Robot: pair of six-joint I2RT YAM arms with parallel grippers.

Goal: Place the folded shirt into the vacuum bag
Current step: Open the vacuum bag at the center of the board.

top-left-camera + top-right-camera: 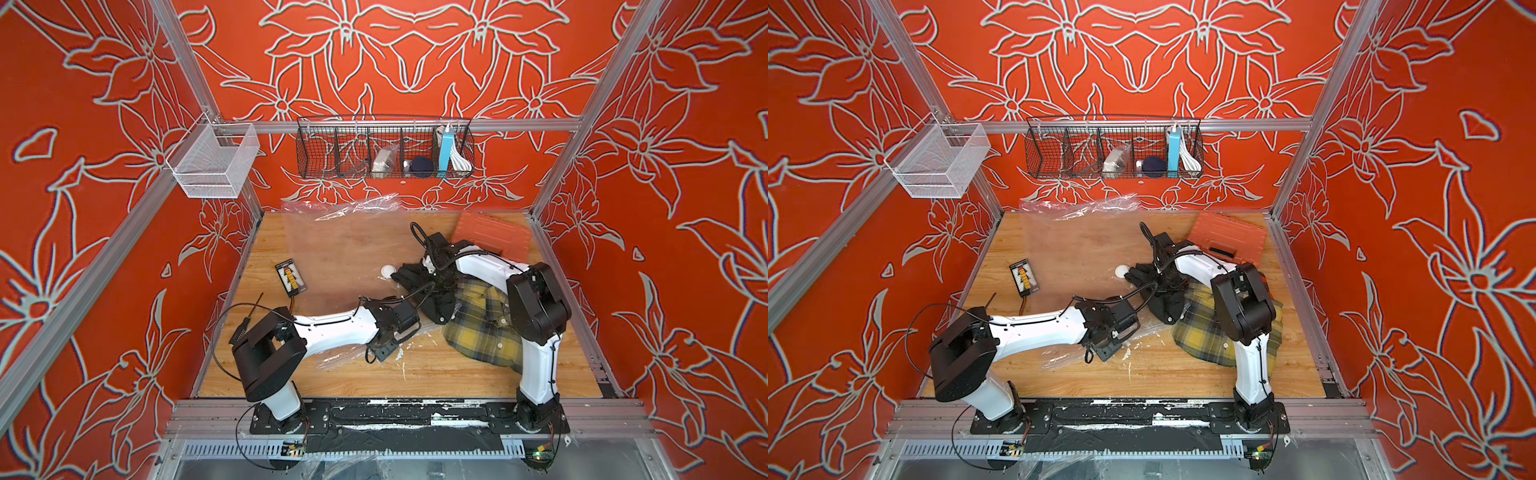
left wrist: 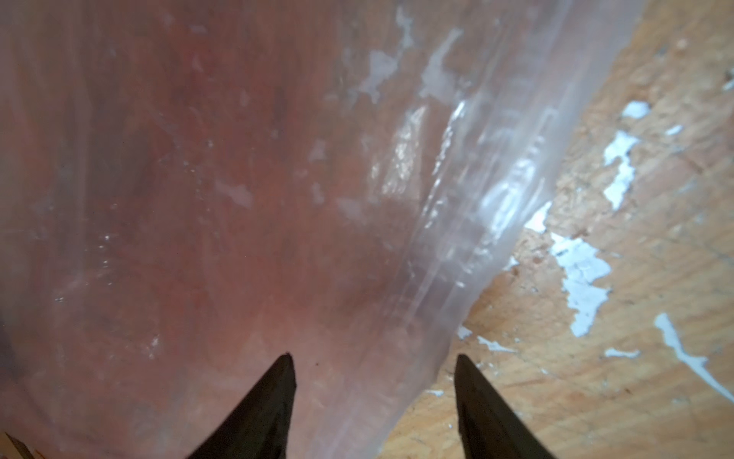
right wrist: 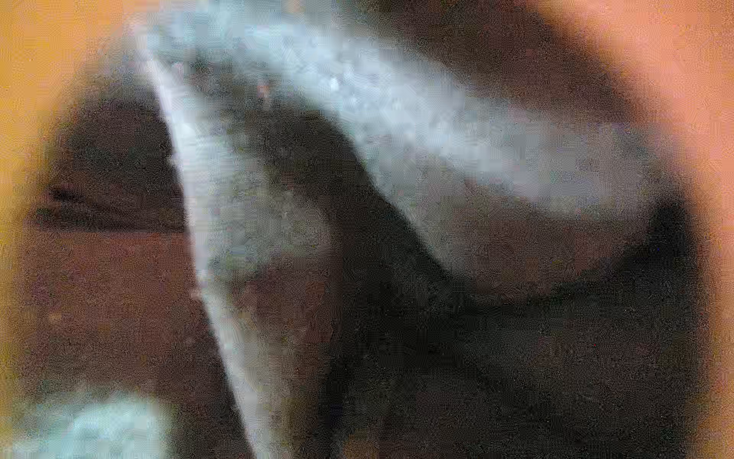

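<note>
The vacuum bag [image 1: 332, 249] [image 1: 1067, 249] lies flat along the table, clear and crinkly, with its white valve disc [image 1: 387, 271] near the middle. Beside the disc lies the folded shirt [image 1: 411, 278] [image 1: 1144, 276], black and bunched. My right gripper [image 1: 440, 276] is pressed down into it with its jaws hidden. The right wrist view is a blur of dark cloth [image 3: 476, 337] and a pale plastic band. My left gripper [image 2: 373, 357] [image 1: 384, 351] hovers open over the bag's near edge [image 2: 456, 238], one fingertip [image 2: 286, 369] over plastic, its partner over wood.
A yellow plaid shirt [image 1: 478, 336] lies crumpled under the right arm. An orange case [image 1: 492, 237] sits at the back right and a small black card of parts [image 1: 291, 277] at the left. A black wire basket [image 1: 384, 149] and a white mesh basket [image 1: 214, 160] hang above.
</note>
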